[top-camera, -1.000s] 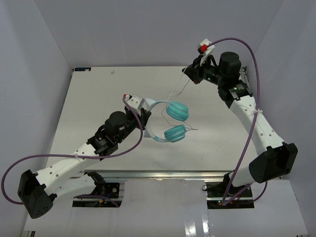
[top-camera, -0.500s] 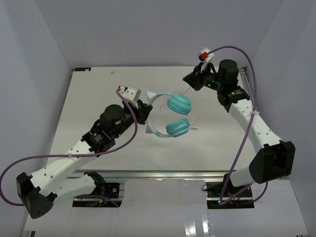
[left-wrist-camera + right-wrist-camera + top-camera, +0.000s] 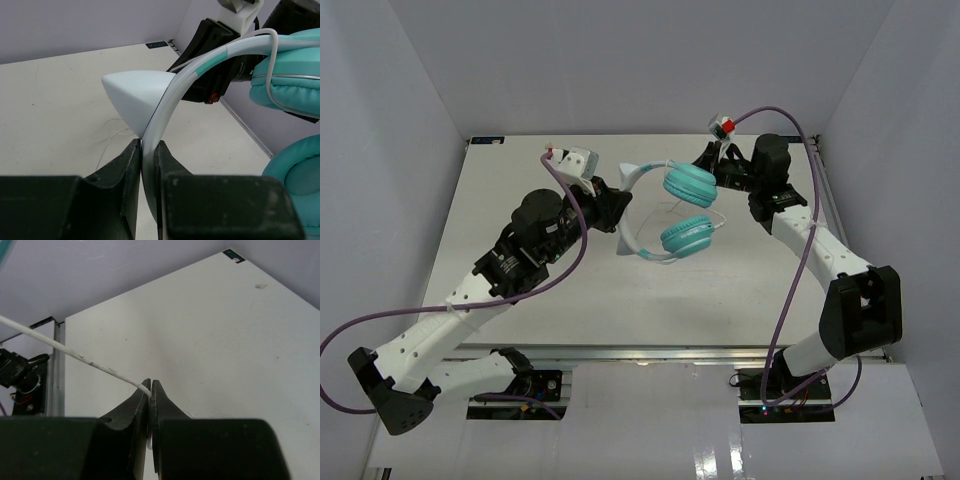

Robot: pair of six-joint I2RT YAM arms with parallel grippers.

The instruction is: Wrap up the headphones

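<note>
Headphones (image 3: 688, 236) gripped at two spots: left jaws clamp the headband (image 3: 167, 100), right jaws pinch the cord (image 3: 75, 354).

Flat off-white table (image 3: 720, 290), matte and faintly scuffed. Small dark label (image 3: 485, 141) at the far left corner, right on the edge. Tiny grey speck (image 3: 549, 146) a little to the right of it, close to the far edge. Silver metal rail (image 3: 650, 352) running along the whole near edge. Plain lilac-grey walls (image 3: 620, 60) on the left, far and right sides. Glossy white floor (image 3: 650, 450) nearest of all, catching pale reflections.
</note>
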